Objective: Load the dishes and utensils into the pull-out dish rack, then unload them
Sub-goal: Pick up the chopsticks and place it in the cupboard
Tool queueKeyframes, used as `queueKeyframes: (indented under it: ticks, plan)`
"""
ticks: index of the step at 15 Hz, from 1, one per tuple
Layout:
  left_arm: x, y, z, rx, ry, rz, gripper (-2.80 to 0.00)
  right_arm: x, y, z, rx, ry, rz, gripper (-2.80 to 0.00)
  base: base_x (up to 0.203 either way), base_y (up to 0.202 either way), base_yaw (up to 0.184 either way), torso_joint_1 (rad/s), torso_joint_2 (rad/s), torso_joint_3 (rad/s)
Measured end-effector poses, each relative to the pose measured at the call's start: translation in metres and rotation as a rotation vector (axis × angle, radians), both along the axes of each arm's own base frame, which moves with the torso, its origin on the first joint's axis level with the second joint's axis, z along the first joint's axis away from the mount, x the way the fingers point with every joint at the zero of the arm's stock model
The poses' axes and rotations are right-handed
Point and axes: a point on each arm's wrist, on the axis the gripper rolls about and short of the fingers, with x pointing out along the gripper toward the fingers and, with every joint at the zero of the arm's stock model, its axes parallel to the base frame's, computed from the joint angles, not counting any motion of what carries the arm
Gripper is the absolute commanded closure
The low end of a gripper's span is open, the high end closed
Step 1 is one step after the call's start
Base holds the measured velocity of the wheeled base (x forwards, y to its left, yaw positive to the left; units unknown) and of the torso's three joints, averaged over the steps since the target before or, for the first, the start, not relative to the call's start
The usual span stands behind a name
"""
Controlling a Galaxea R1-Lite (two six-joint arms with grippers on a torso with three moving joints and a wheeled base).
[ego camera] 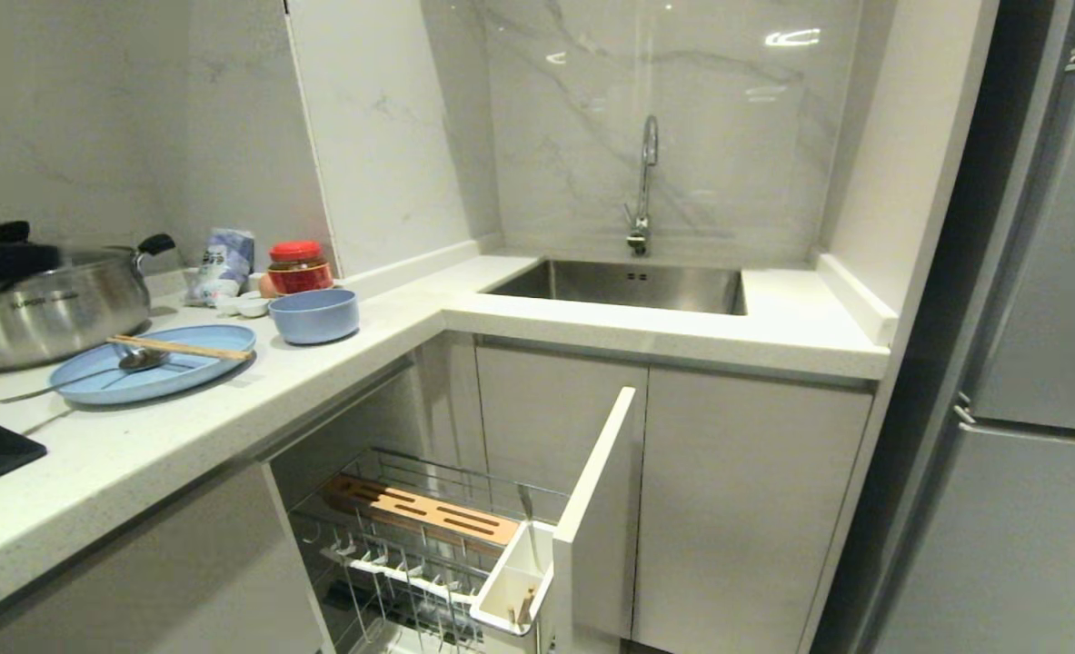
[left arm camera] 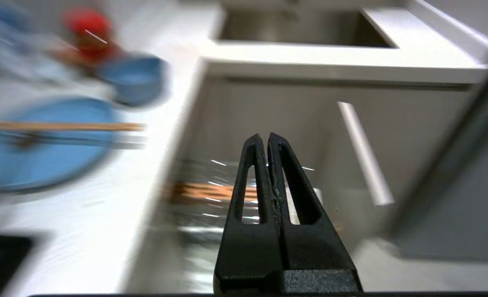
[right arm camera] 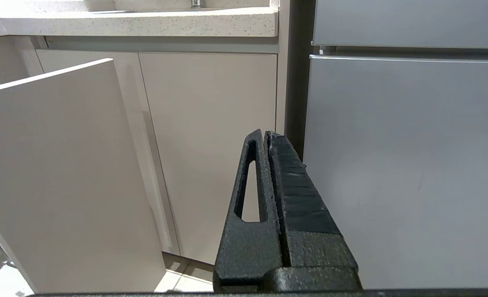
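A light blue oval plate (ego camera: pixel 151 363) lies on the counter with wooden chopsticks (ego camera: pixel 183 348) and a silver spoon (ego camera: pixel 92 372) across it. A light blue bowl (ego camera: pixel 315 315) stands just behind it. The pull-out dish rack (ego camera: pixel 428 545) stands open below the counter, with its wooden bar (ego camera: pixel 419 510), white utensil box (ego camera: pixel 514 590) and white front panel (ego camera: pixel 596 509). My left gripper (left arm camera: pixel 265 138) is shut and empty, up at the left, with the plate (left arm camera: pixel 41 152) and bowl (left arm camera: pixel 134 80) off to one side. My right gripper (right arm camera: pixel 265 134) is shut, low by the cabinet doors. Only a blurred part of my left arm shows in the head view.
A big steel pot (ego camera: pixel 42 304) stands at the counter's left end, with a red-lidded jar (ego camera: pixel 298 266), a packet and tiny white dishes (ego camera: pixel 242 304) behind the bowl. The steel sink (ego camera: pixel 628 284) and tap sit in the corner. A grey fridge (ego camera: pixel 1037 363) stands on the right.
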Motion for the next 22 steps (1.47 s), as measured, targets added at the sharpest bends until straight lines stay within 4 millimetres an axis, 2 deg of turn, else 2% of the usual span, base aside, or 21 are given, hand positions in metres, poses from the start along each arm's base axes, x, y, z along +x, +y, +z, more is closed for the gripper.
queueKeyframes:
  ticks: [2, 4, 7, 8, 10, 15, 17, 19, 22]
  plan:
    - [-0.055, 0.012, -0.02, 0.097, -0.119, 0.051, 0.0, 0.0, 0.0, 0.0, 0.0, 0.0, 0.0, 0.0, 0.0, 0.0, 0.0, 0.0, 0.0, 0.0]
    - [-0.097, 0.015, -0.057, 0.148, -0.177, 0.091, 0.0, 0.0, 0.0, 0.0, 0.0, 0.0, 0.0, 0.0, 0.0, 0.0, 0.0, 0.0, 0.0, 0.0]
    - [-0.133, 0.016, -0.127, 0.181, -0.221, 0.141, 0.0, 0.0, 0.0, 0.0, 0.0, 0.0, 0.0, 0.0, 0.0, 0.0, 0.0, 0.0, 0.0, 0.0]
    - [-0.138, 0.016, -0.15, 0.186, -0.231, 0.152, 0.0, 0.0, 0.0, 0.0, 0.0, 0.0, 0.0, 0.0, 0.0, 0.0, 0.0, 0.0, 0.0, 0.0]
    - [-0.139, 0.016, -0.185, 0.174, -0.27, 0.178, 0.0, 0.0, 0.0, 0.0, 0.0, 0.0, 0.0, 0.0, 0.0, 0.0, 0.0, 0.0, 0.0, 0.0]
    - [-0.118, 0.016, -0.238, 0.104, -0.351, 0.204, 0.0, 0.0, 0.0, 0.0, 0.0, 0.0, 0.0, 0.0, 0.0, 0.0, 0.0, 0.0, 0.0, 0.0]
    - [-0.113, 0.016, -0.25, 0.095, -0.363, 0.201, 0.0, 0.0, 0.0, 0.0, 0.0, 0.0, 0.0, 0.0, 0.0, 0.0, 0.0, 0.0, 0.0, 0.0]
    - [-0.111, 0.016, -0.262, 0.093, -0.28, 0.19, 0.0, 0.0, 0.0, 0.0, 0.0, 0.0, 0.0, 0.0, 0.0, 0.0, 0.0, 0.0, 0.0, 0.0]
    - [-0.11, 0.016, -0.265, 0.052, -0.257, 0.191, 0.0, 0.0, 0.0, 0.0, 0.0, 0.0, 0.0, 0.0, 0.0, 0.0, 0.0, 0.0, 0.0, 0.0]
